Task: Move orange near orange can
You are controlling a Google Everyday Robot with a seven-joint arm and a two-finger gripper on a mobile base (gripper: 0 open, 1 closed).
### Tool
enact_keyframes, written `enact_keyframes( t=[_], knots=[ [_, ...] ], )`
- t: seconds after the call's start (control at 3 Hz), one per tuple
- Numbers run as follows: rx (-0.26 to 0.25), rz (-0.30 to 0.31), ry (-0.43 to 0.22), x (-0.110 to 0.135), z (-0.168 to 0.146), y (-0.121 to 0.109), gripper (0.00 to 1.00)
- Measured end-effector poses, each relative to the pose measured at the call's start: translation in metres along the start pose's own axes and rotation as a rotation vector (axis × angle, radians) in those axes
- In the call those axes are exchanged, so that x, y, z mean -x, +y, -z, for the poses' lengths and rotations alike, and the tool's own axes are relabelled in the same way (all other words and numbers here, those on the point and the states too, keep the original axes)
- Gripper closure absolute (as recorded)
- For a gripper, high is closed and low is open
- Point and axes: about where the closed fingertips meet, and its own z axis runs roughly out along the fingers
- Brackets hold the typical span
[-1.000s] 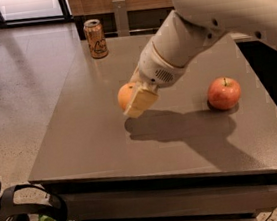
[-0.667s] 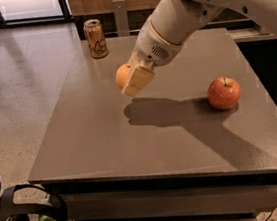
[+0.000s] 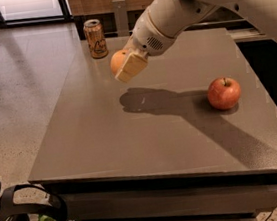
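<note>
— Where is the orange?
— The orange (image 3: 117, 61) hangs in the air over the far left part of the table (image 3: 133, 148), near the orange can (image 3: 96, 38) but apart from it, to the can's right and a little nearer the camera.
— And the gripper?
— The gripper (image 3: 126, 66) is clamped on the orange; one pale finger pad (image 3: 133, 66) covers the fruit's right side. The arm (image 3: 186, 6) reaches in from the upper right.
— Anything else?
— Their shadow (image 3: 147, 101) lies on the tabletop below. A red apple (image 3: 224, 93) sits well apart, toward the right edge.
</note>
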Motion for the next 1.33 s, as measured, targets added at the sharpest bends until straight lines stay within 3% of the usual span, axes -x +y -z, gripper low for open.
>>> enact_keyframes(
  t=[0.33,0.67,1.0,1.33],
  knots=[
    [-0.097,0.007,-0.084,0.003,-0.008,-0.024,1.00],
    [-0.211,-0.008,-0.117,0.004,-0.007,-0.051,1.00],
    [-0.210,-0.008,-0.117,0.004,-0.007,-0.051,1.00],
    [-0.207,-0.033,-0.092,-0.001,-0.016,-0.066,1.00]
  ],
)
